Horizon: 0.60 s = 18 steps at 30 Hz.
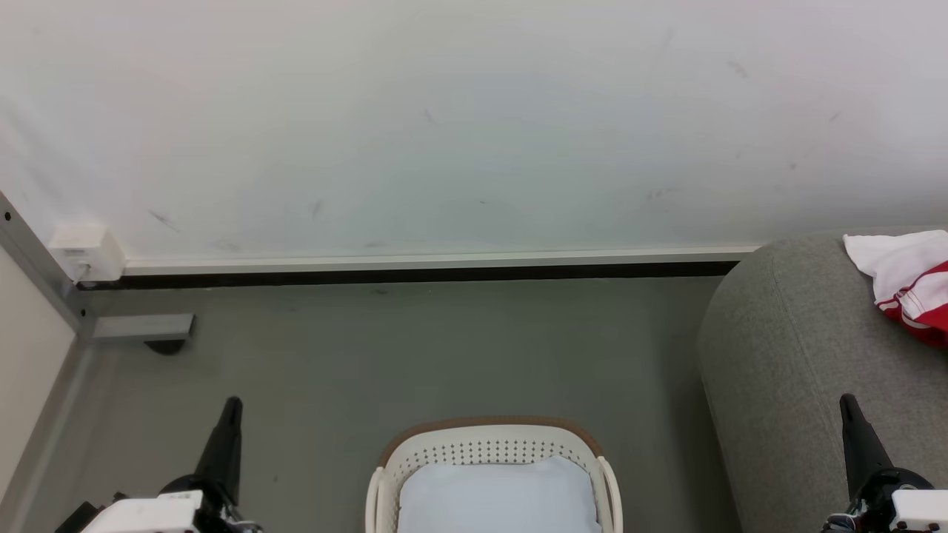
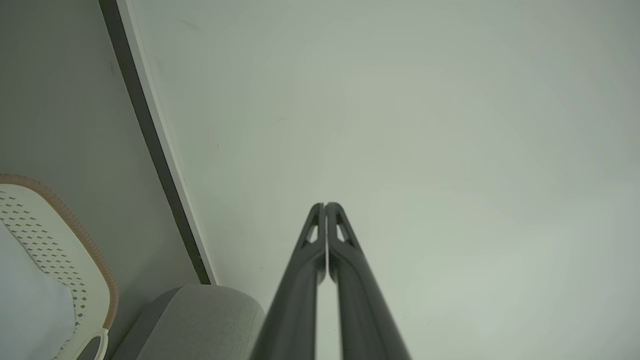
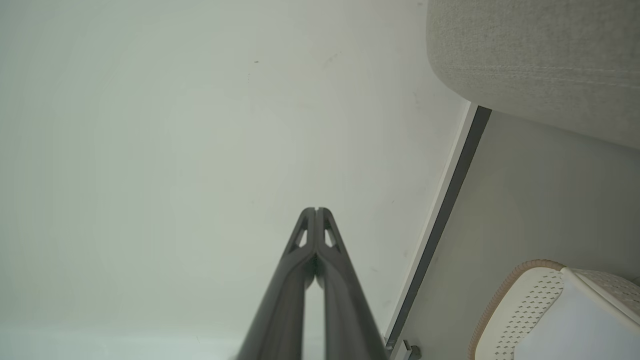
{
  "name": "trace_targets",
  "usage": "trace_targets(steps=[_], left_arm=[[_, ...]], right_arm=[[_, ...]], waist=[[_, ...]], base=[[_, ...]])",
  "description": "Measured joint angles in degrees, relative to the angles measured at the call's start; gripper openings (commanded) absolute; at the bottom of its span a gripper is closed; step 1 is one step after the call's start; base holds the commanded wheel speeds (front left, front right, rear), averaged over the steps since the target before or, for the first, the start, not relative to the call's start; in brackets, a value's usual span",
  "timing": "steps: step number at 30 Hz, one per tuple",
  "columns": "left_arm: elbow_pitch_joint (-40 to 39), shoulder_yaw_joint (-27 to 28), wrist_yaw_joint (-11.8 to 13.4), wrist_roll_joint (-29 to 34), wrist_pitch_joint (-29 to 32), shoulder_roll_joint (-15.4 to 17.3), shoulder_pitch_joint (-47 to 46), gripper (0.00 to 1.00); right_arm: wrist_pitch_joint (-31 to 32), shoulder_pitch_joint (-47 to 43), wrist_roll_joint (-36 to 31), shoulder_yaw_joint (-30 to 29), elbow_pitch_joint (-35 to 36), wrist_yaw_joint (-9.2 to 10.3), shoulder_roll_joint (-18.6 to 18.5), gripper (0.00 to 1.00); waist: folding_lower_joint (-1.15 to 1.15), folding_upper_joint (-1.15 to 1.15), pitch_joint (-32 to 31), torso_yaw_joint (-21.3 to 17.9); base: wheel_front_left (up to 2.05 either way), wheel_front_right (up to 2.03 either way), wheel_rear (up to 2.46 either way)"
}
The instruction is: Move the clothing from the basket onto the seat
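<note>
The cream-white perforated basket (image 1: 492,451) with a brown rim stands on the floor at the bottom middle of the head view, with a pale white cloth (image 1: 498,496) lying inside it. A red and white piece of clothing (image 1: 912,285) lies on the grey seat (image 1: 792,363) at the right. My left gripper (image 1: 231,406) is shut and empty at the lower left, left of the basket. At the lower right my right gripper (image 1: 848,403) is shut and empty, over the seat's front. In the wrist views both grippers (image 2: 325,205) (image 3: 316,210) point at the white wall, fingers together.
A white wall with a dark skirting strip (image 1: 415,275) runs behind the basket. A metal frame leg (image 1: 141,327) and a white wall box (image 1: 87,252) sit at the left. Grey floor (image 1: 444,355) lies between basket and wall.
</note>
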<state>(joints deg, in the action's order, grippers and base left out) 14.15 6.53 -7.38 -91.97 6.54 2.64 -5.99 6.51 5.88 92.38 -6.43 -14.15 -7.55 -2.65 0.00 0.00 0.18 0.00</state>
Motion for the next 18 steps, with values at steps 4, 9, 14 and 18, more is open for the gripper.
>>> trace_targets(steps=[4,9,14,18], left_arm=[[0.0,0.0,0.0,0.0,0.0,0.0,0.0,0.0],[0.0,0.0,0.0,0.0,0.0,0.0,0.0,0.0],[0.0,0.0,0.0,0.0,0.0,0.0,0.0,0.0],[0.0,0.0,0.0,0.0,0.0,0.0,0.0,0.0]], right_arm=[[0.0,0.0,0.0,0.0,0.0,0.0,0.0,0.0],[0.0,0.0,0.0,0.0,0.0,0.0,0.0,0.0],[0.0,0.0,0.0,0.0,0.0,0.0,0.0,0.0],[0.0,0.0,0.0,0.0,0.0,0.0,0.0,0.0]], waist=[[0.0,0.0,0.0,0.0],[0.0,0.0,0.0,0.0],[0.0,0.0,0.0,0.0],[0.0,0.0,0.0,0.0]], base=[[0.0,0.0,0.0],[0.0,0.0,0.0],[0.0,0.0,0.0],[0.0,0.0,0.0]])
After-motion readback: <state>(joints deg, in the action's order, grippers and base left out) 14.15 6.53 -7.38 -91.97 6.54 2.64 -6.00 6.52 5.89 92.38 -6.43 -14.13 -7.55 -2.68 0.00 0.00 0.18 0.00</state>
